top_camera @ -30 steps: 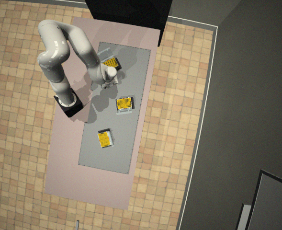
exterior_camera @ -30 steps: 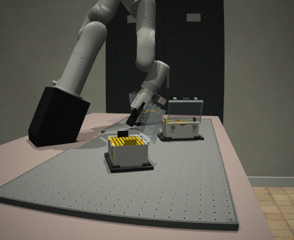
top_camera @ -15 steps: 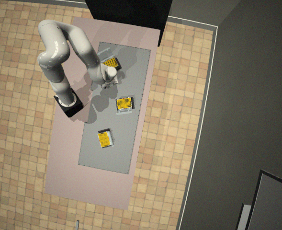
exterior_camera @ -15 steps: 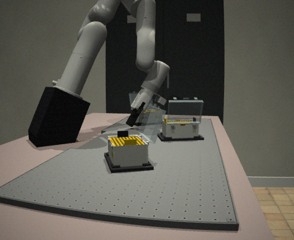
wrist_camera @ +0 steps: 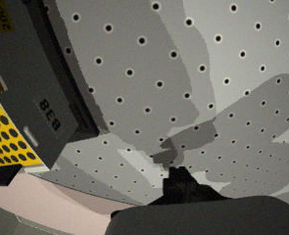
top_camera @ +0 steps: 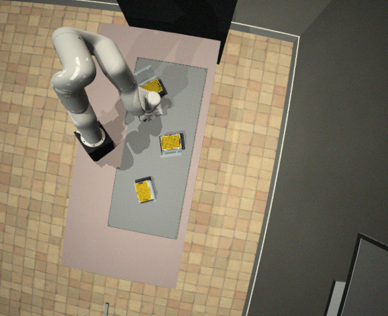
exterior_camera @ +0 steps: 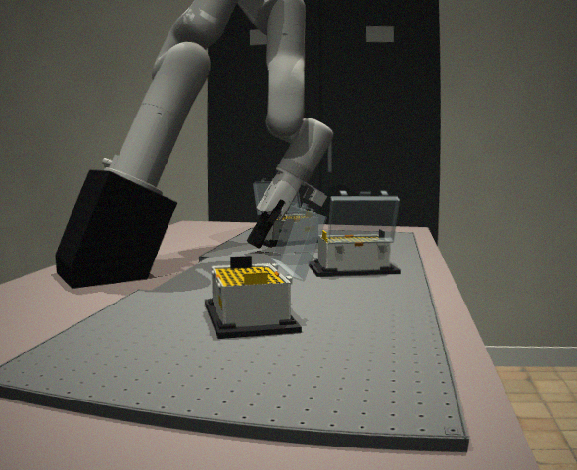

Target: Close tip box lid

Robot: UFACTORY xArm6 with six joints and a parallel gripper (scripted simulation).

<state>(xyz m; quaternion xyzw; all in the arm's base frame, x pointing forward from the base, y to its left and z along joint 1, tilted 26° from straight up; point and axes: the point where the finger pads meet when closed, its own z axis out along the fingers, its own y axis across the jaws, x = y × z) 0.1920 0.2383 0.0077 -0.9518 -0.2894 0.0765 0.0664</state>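
Three white tip boxes with yellow racks sit on dark holder plates on the grey perforated board. The far box [top_camera: 151, 85] has its clear lid [top_camera: 142, 72] open. The middle box [top_camera: 170, 141] [exterior_camera: 358, 249] has its lid [exterior_camera: 363, 212] standing upright. The near box [top_camera: 143, 191] [exterior_camera: 250, 296] is open too. My gripper [exterior_camera: 261, 235] [top_camera: 149, 114] is shut and empty. It hangs tilted above the board, beside the far box and apart from it. In the wrist view that box's front wall [wrist_camera: 42, 101] carries a blurred sticker [wrist_camera: 49, 106] that looks like B38. The fingertips [wrist_camera: 178, 182] point at bare board.
The arm's black base [exterior_camera: 111, 230] stands on the pink table at the board's left side. A dark cabinet [exterior_camera: 323, 101] rises behind the table's far end. The board's right edge [exterior_camera: 438, 323] runs close to the table edge.
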